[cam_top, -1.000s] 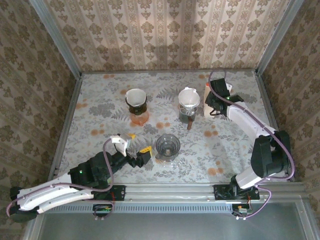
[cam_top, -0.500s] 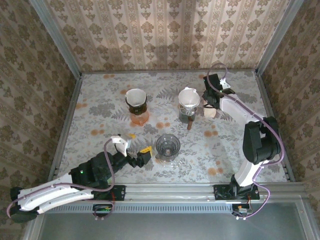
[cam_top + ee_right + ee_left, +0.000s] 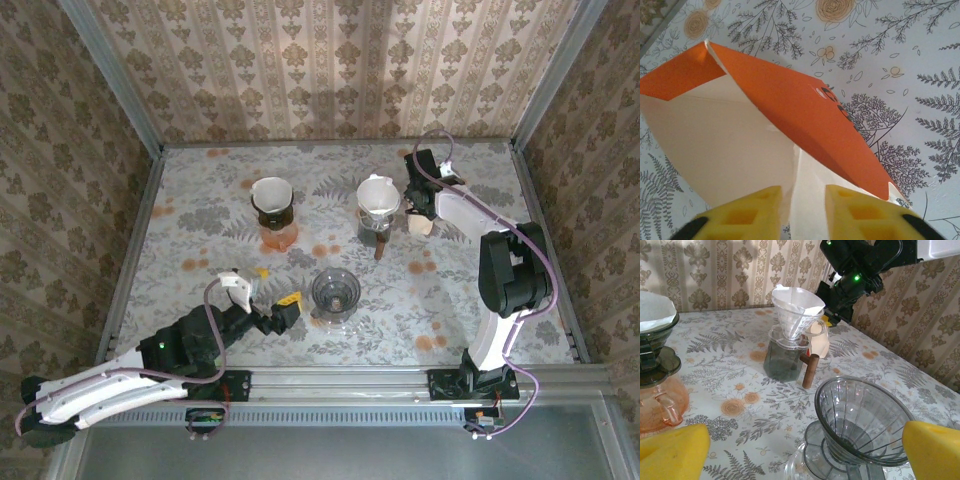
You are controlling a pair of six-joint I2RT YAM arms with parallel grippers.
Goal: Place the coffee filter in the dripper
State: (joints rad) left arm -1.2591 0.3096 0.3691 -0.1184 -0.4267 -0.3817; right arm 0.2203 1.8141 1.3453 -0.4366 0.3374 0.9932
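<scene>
Left claw (image 3: 277,286) spread wide beside empty glass dripper (image 3: 335,293), right claw (image 3: 420,205) at filter pack (image 3: 421,226), far right of worktop (image 3: 200,215)

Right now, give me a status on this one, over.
Left gripper open, at the empty dripper. Right gripper closing, straddling paper in the filter pack. Lined dripper stands right beside the pack.

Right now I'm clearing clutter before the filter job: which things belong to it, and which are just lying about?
In the job: empty glass dripper, filter pack, right tool.
Lying about: dripper on orange server, dripper on dark carafe, both already lined.
</scene>
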